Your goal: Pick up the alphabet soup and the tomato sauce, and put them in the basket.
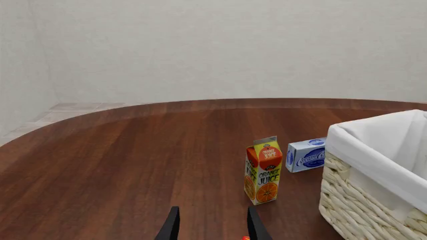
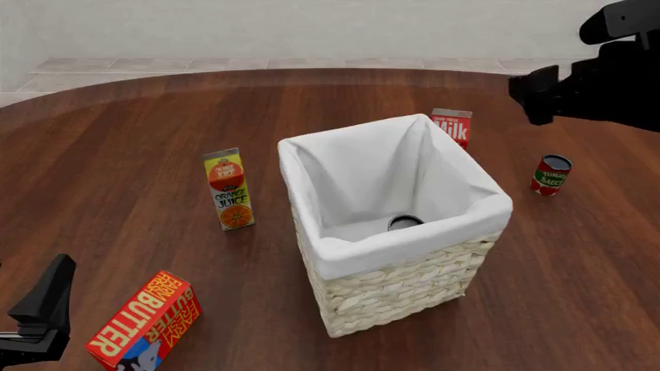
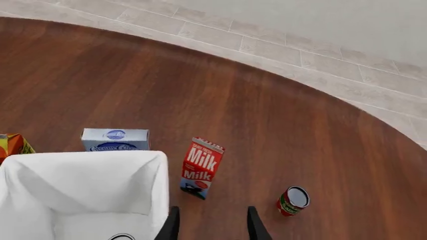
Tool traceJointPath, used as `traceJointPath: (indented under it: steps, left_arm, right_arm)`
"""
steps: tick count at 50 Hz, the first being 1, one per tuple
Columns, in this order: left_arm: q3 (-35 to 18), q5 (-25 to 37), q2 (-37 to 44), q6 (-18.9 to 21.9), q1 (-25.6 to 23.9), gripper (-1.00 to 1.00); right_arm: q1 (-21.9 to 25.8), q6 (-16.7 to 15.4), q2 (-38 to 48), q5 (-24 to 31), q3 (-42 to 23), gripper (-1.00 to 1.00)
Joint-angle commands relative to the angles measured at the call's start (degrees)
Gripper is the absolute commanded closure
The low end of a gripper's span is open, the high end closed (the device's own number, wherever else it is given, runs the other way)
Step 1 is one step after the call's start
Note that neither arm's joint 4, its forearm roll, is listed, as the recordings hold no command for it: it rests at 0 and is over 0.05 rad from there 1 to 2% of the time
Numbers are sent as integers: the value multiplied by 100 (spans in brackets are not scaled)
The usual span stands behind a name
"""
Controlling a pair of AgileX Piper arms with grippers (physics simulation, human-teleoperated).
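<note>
Tomato sauce [image 2: 551, 175] stood upright right of the wicker basket [image 2: 397, 297].
Both grippers, left [image 1: 212, 226] and right [image 3: 212, 224], gaped apart, holding nothing.

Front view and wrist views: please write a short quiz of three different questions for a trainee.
1. True or false: the tomato sauce stands on the table, outside the basket.
2. Which carton stands nearest the tomato sauce? A) milk carton B) orange juice C) butter box
3. Fill in: the right pincer is ____.

Key: 1 true; 2 A; 3 open.
</note>
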Motion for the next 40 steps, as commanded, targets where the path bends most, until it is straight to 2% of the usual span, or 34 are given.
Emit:
traceJointPath:
  steps: [1, 27, 40]
  left_arm:
    - [0, 0, 0, 2, 0, -100]
    - [0, 0, 1, 0, 0, -100]
    - [0, -1, 1, 0, -1, -100]
  right_arm:
    - [-455, 63, -13, -251, 160, -100]
    - [-1246, 149, 173, -677, 397, -100]
    - [-1840, 97, 461, -946, 462, -100]
